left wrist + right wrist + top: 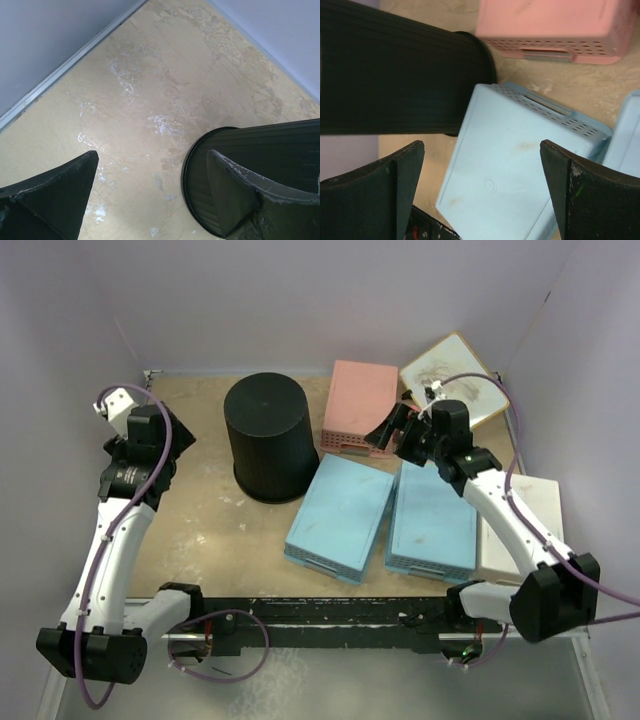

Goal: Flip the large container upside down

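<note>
The large container [268,438], a tall black ribbed bucket, stands at the table's back middle with its closed narrow end up and its wide rim on the table. My left gripper [168,445] hovers to its left, open and apart from it. In the left wrist view the left gripper [152,154] holds nothing, and the large container [265,150] lies behind the right finger [235,190]. My right gripper [388,436] is open to the bucket's right, over the baskets. The right wrist view shows the right gripper [481,145] empty, with the large container [395,75] at upper left.
Two light-blue baskets [340,515] [432,522] lie upside down right of the bucket; one light-blue basket [520,150] sits under my right gripper. A pink basket [360,405] [545,25], a white basket [520,530] and a white board [455,380] fill the right side. Walls enclose the table.
</note>
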Robot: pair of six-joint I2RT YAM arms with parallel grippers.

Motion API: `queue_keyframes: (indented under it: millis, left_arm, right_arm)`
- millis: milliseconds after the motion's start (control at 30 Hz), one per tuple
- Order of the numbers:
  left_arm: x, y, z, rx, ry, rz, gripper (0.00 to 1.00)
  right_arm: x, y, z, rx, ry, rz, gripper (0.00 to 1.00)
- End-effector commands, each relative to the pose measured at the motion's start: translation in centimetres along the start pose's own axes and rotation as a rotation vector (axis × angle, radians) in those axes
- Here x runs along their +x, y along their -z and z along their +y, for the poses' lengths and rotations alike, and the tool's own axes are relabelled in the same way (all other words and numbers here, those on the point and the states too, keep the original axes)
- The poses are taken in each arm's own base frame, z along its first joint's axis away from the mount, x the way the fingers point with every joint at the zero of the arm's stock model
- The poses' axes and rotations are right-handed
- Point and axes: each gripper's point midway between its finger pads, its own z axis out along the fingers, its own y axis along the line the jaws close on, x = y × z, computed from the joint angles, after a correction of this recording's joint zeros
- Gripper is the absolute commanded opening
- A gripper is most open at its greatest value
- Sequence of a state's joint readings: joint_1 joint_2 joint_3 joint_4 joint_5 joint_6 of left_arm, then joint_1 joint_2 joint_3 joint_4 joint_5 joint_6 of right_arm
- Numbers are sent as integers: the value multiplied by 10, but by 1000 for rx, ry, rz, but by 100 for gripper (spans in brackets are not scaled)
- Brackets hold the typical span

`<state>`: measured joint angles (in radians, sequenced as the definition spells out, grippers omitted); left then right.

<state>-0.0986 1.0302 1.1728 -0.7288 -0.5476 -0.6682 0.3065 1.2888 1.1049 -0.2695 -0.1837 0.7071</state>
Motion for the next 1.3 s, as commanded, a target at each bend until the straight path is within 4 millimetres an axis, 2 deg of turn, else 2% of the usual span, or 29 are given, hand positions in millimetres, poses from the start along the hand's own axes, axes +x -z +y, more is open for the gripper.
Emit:
queue_keyframes:
  millis: [0,33,100,233,300,467,733,833,967,1167,1267]
  left_arm:
    - [0,-1,-12,63,11,-7,85]
    - [4,-1,-18,101,12,6,85]
    - [16,4,-36,226,-24,53,85]
    - [34,40,-92,652,-115,115,84]
    - [33,53,-102,740,-126,114,85]
    - [17,51,-93,659,-96,74,85]
    - [1,48,-77,552,-10,18,85]
    - [-4,47,-72,519,6,-6,85]
    - [-21,49,-58,452,37,-74,85]
    - [-59,69,-35,398,99,-253,85]
    - [-66,71,-30,374,107,-280,85]
  right_arm:
    - [-25,40,73,-421,67,-185,100]
    - [-29,49,84,-489,93,-227,100]
    - [-24,51,81,-523,91,-259,100]
    - [-5,39,69,-518,-65,-192,100]
    - [-1,38,73,-564,-68,-182,100]
    - [0,39,84,-631,-33,-163,100]
    - [-6,43,75,-583,-23,-231,100]
    - [-3,46,74,-585,-49,-221,100]
    - [-21,54,73,-532,30,-307,100]
    - [-52,73,75,-471,109,-458,100]
    - [-59,80,71,-443,113,-510,100]
